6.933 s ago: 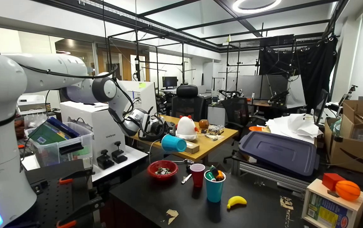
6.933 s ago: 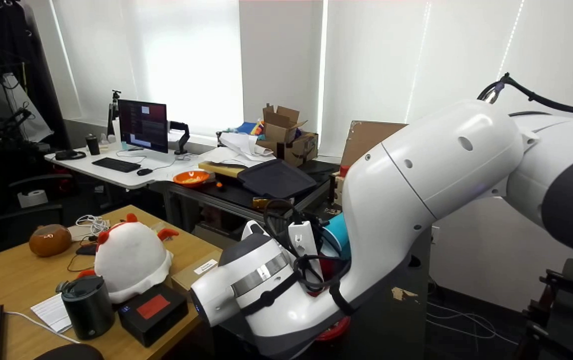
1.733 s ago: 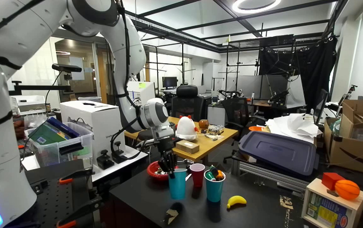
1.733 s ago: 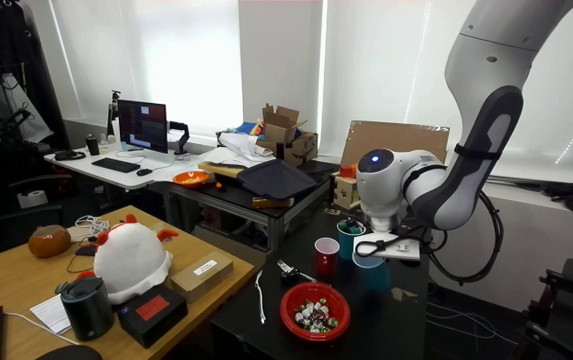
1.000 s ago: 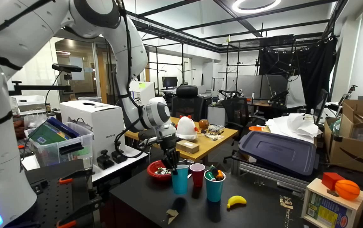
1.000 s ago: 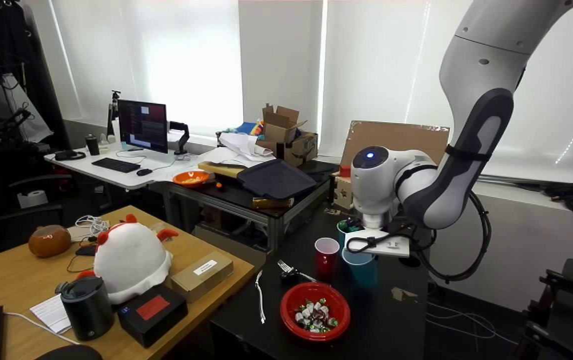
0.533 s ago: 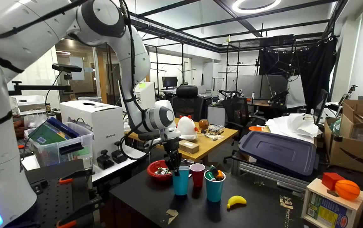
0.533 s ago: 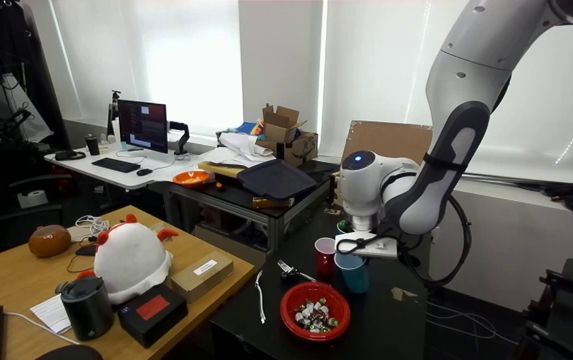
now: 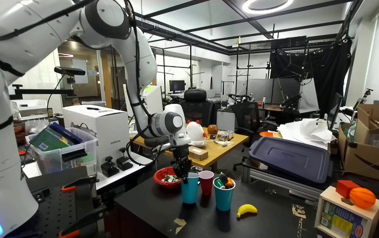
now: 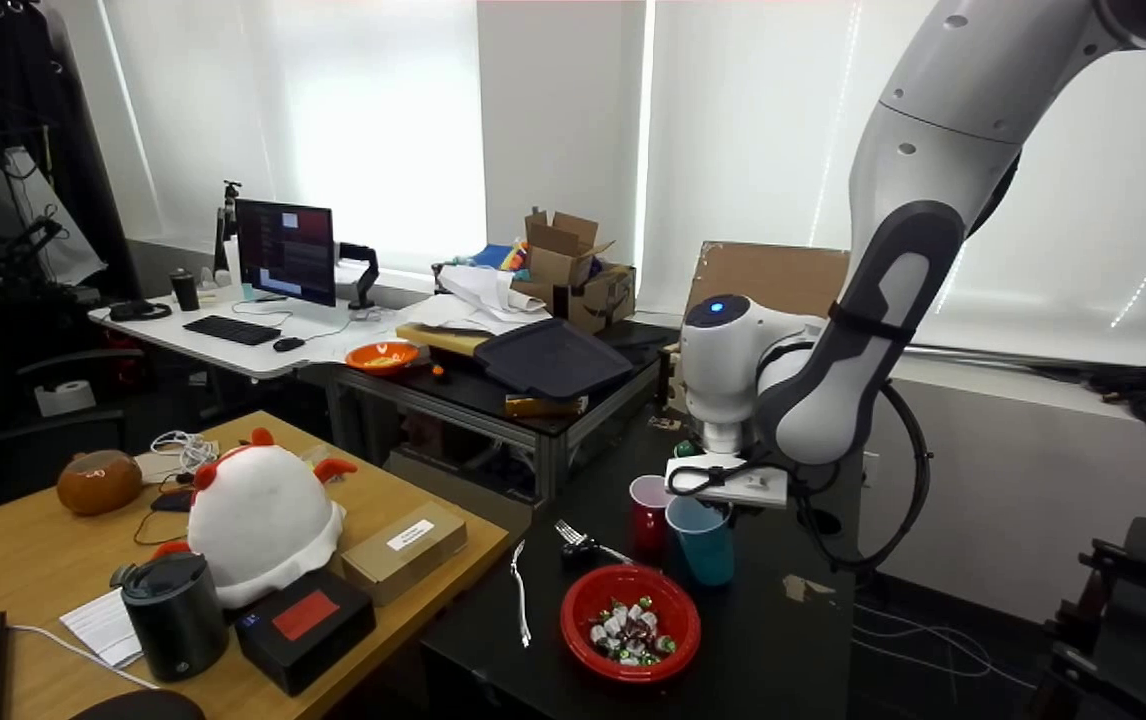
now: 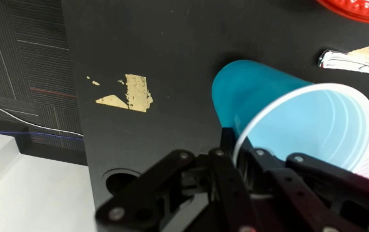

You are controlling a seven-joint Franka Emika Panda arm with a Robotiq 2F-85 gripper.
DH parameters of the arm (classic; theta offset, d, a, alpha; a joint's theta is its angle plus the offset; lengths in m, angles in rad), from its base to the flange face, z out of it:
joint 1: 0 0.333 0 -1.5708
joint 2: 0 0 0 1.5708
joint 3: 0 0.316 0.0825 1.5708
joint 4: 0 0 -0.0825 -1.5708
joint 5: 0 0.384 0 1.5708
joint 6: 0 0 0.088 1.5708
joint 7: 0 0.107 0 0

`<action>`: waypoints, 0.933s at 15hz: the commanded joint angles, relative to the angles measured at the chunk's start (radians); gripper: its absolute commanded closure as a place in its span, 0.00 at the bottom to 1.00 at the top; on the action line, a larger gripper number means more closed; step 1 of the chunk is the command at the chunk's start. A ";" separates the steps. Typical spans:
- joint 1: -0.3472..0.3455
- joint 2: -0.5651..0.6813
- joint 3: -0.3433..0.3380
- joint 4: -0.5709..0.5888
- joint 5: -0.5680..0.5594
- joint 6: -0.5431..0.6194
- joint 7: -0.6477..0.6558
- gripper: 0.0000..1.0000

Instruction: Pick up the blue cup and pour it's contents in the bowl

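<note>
Two fingers (image 11: 227, 140) pinching one blue cup (image 9: 190, 189); one red bowl (image 10: 625, 579), one banana (image 9: 247, 209).

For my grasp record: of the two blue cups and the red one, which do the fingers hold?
The blue cup without objects poking out: its wall is between the fingers. The filled blue cup and red cup are not held.

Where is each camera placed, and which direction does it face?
Exterior view: near the robot's white base, looking across the matte black table toward the brown wooden desk; white arm shows.
Exterior view: by that desk, facing white window blinds; arm shows, base doesn't.
Wrist view: on the wrist, facing down onto the light turquoise plastic tumbler; black end effector shows.
Both exterior views share the tumbler and round shallow red bowl.
</note>
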 commanded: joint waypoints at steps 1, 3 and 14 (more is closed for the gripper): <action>0.054 -0.013 -0.039 -0.045 0.051 0.046 -0.024 0.99; 0.082 -0.014 -0.058 -0.057 0.054 0.063 -0.022 0.99; 0.393 -0.048 -0.262 -0.234 0.075 0.218 0.080 0.99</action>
